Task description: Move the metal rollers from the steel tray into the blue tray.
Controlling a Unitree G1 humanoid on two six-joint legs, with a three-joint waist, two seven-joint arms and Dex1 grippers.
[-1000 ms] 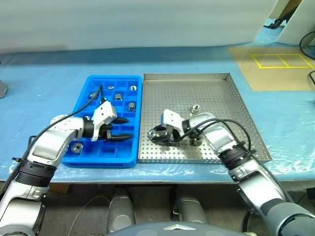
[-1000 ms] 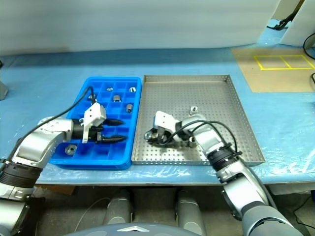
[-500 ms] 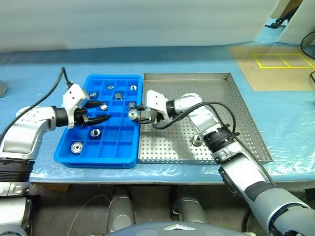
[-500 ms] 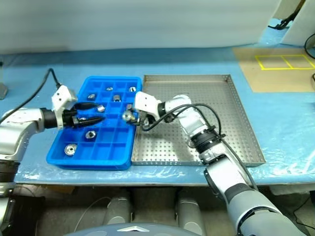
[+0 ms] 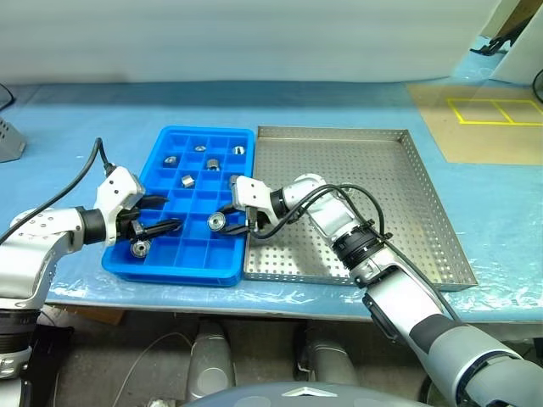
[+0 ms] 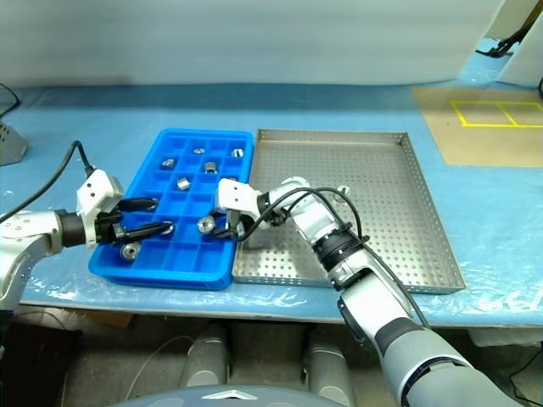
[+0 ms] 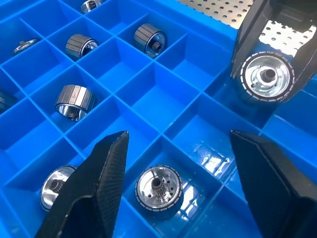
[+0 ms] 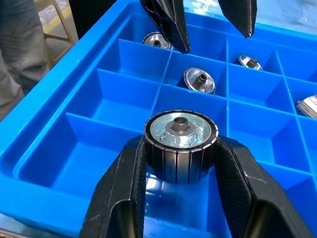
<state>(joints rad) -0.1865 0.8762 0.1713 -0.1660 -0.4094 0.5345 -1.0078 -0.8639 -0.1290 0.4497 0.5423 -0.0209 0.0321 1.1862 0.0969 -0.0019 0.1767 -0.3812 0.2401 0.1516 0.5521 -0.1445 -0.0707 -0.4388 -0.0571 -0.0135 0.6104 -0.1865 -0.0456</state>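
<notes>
My right gripper (image 5: 227, 220) is shut on a metal roller (image 8: 179, 144), a shiny ribbed cylinder held just above a compartment near the front right of the blue tray (image 5: 174, 275). The fingers (image 8: 130, 188) hug both sides of the roller. Several more metal rollers (image 7: 74, 101) lie in the blue tray's compartments, one (image 7: 158, 187) close under my left gripper (image 7: 178, 139). That gripper (image 5: 170, 214) hangs open and empty over the tray's front left part. The steel tray (image 5: 399, 195) stands right beside the blue tray, and my right arm crosses its left part.
Both trays stand on a table under a blue plastic cover. A brown sheet with yellow taped squares (image 5: 492, 110) lies at the back right. A grey object (image 5: 8, 140) sits at the far left edge. A person's legs (image 8: 20, 44) show beyond the blue tray.
My right gripper has carried the roller left, off the steel tray and over the blue tray. My left gripper has drawn back toward the blue tray's left side, still open.
</notes>
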